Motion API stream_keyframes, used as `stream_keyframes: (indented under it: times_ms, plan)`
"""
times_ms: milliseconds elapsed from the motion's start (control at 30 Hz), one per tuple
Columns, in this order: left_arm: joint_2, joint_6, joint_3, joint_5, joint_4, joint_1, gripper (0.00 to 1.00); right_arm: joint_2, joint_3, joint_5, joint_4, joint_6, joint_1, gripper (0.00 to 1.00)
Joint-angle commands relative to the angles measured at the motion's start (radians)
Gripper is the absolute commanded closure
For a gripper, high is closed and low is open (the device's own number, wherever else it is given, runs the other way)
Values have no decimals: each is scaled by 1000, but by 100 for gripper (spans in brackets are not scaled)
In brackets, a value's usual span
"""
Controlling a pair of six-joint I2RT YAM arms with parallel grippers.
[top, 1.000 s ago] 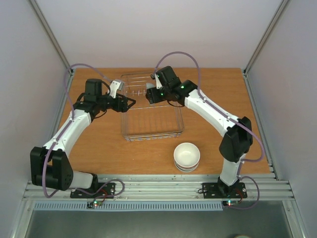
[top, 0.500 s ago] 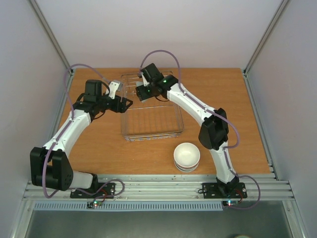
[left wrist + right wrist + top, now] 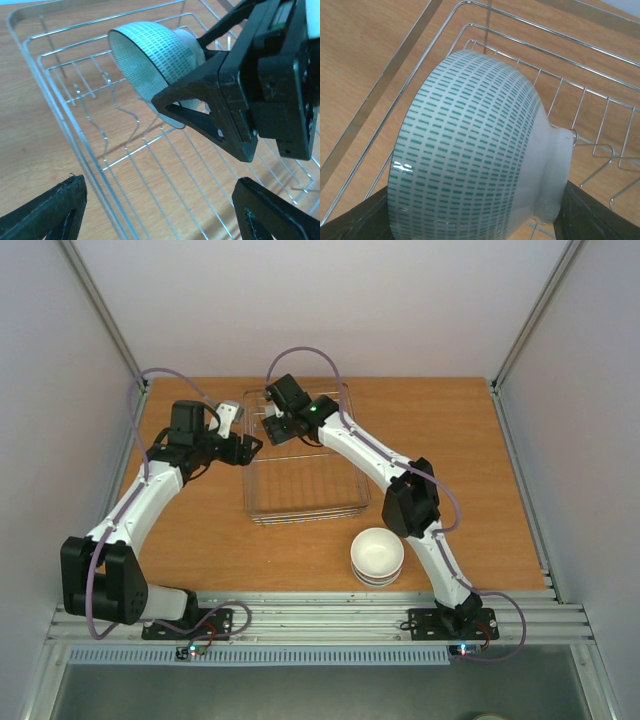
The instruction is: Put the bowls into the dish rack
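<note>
Item one, the right claw [image 3: 272, 429]: clenched on a bowl [image 3: 470, 150], its two black fingers [image 3: 592, 215] flanking the bowl's wall low on either side in the right wrist view, so the bowl sits between them and juts out past their tips. Item two, that bowl: carried over the far left corner of the rack [image 3: 310, 512], inside the raised wire sides and above the wavy divider wires; I cannot tell whether its lower rim touches a wire. Attitude: tipped on edge, its axis from mouth to foot running close to level, mouth turned toward the rack's left wall and somewhat downward, foot ring toward the right. Markings: rows of short green dashes round the pale outer wall, a dark line along the rim, a plain pale foot. Item three, the left claw [image 3: 252, 447]: released and holding nothing, fingers spread wide, poised at the rack's left rim just beside the held bowl and facing it, apart from it. Item four, a stack [image 3: 377, 554] of bowls with a white one on top, mouths up, standing on the wooden table [image 3: 450, 440] just beyond the rack's near right corner, beside the right arm
</note>
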Motion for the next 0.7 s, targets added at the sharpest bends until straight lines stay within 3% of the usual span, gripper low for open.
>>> stream_keyframes:
  times_ms: [0,200,667]
  plan:
    - [-21,-25,-6,-90,45,16,20,34,86,66,64,-34,32,99]
    - [-27,-31,-7,-109,49,26,20,43,68,207,123,-83,66,99]
    - [-28,-35,-15,-159,65,33,20,-13,-3,307,216,-133,106,99]
